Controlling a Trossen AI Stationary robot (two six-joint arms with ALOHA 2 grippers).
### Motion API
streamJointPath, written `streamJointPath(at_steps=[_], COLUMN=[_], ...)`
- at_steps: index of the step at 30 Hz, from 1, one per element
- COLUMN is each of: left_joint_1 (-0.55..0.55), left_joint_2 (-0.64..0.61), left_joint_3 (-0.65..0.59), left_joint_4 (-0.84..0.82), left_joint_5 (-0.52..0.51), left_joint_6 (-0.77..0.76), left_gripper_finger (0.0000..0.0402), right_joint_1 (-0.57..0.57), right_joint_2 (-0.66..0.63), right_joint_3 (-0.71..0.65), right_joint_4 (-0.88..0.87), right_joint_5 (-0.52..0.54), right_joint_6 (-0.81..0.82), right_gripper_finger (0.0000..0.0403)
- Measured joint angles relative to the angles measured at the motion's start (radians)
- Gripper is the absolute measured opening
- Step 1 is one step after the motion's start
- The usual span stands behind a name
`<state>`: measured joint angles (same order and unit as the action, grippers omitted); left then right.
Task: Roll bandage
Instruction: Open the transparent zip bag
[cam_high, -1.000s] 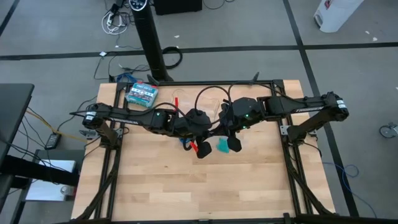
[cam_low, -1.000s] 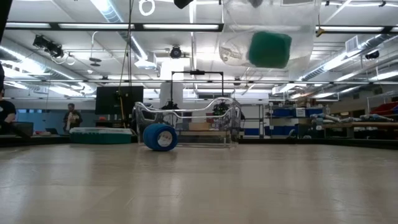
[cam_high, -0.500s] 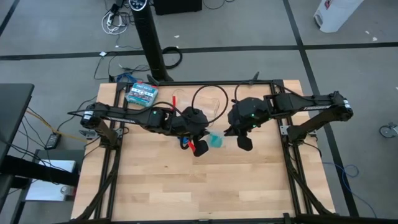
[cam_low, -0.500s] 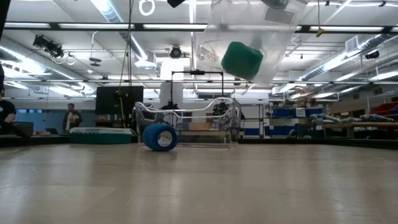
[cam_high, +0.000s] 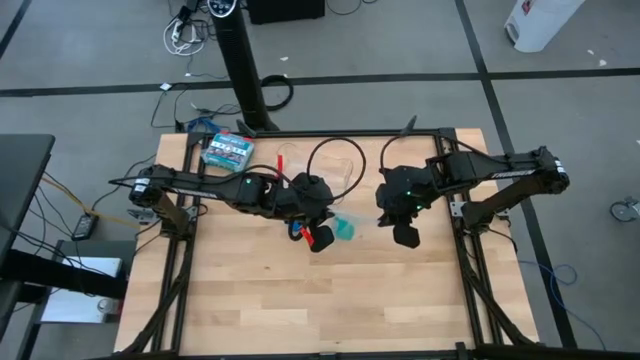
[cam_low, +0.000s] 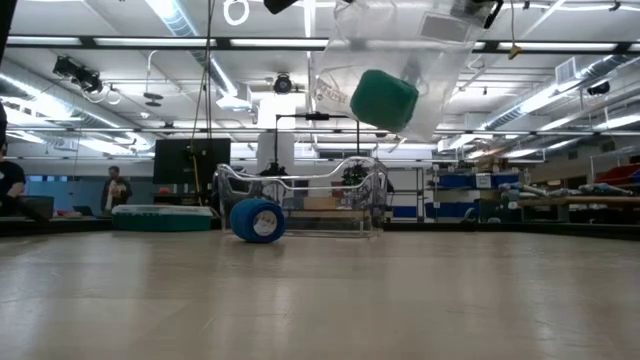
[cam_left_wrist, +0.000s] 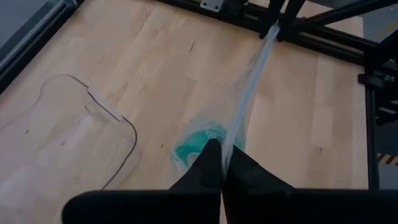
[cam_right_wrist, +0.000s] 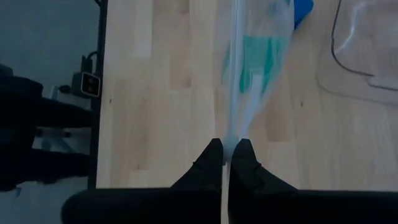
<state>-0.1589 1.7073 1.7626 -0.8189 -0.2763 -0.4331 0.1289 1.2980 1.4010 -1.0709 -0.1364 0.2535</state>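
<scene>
Both my grippers are pinched shut on one clear plastic bag (cam_low: 400, 60), which hangs stretched between them above the middle of the table (cam_high: 300, 300). My left gripper (cam_left_wrist: 221, 155) clamps one edge of the bag, its fingers pressed together on the film; my right gripper (cam_right_wrist: 227, 152) clamps the opposite edge the same way, and the film runs taut away from each. Inside the bag sits a small teal-green roll (cam_low: 384, 99), lifted clear of the wood. From above, the bag and its green roll (cam_high: 343, 229) show between my two wrists, nearer my left one. The bandage (cam_low: 257, 220) is a small blue roll resting on the table toward the far side, apart from the bag and untouched by either gripper. A clear plastic tray (cam_low: 300, 205) stands just beside the bandage, and a green-and-white box (cam_high: 227, 150) lies at the far left corner of the table.
</scene>
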Motion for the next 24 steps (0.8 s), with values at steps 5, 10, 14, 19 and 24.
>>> streamJointPath(at_steps=[5,10,14,19,24], left_joint_1=[0.0,-0.001,-0.018,-0.037,-0.045], left_joint_2=[0.0,-0.002,0.005,0.026,0.054], left_joint_3=[0.0,0.0,0.0,0.0,0.0], left_joint_4=[-0.011,-0.03,-0.074,-0.085,-0.055], left_joint_5=[0.014,0.025,0.027,0.028,0.035], left_joint_6=[0.001,-0.014,-0.024,-0.046,-0.052], left_gripper_finger=[0.0,0.0,0.0,0.0,0.0], right_joint_1=[0.001,0.002,0.002,0.005,0.016], right_joint_2=[0.0,0.0,0.0,0.017,0.068], right_joint_3=[0.0,-0.001,-0.001,-0.001,-0.002], right_joint_4=[-0.016,0.105,0.171,0.192,0.221], right_joint_5=[-0.002,-0.018,0.017,0.038,0.007], right_joint_6=[-0.004,-0.034,-0.008,-0.049,-0.088], right_gripper_finger=[0.0,0.0037,0.0097,0.0147,0.0155])
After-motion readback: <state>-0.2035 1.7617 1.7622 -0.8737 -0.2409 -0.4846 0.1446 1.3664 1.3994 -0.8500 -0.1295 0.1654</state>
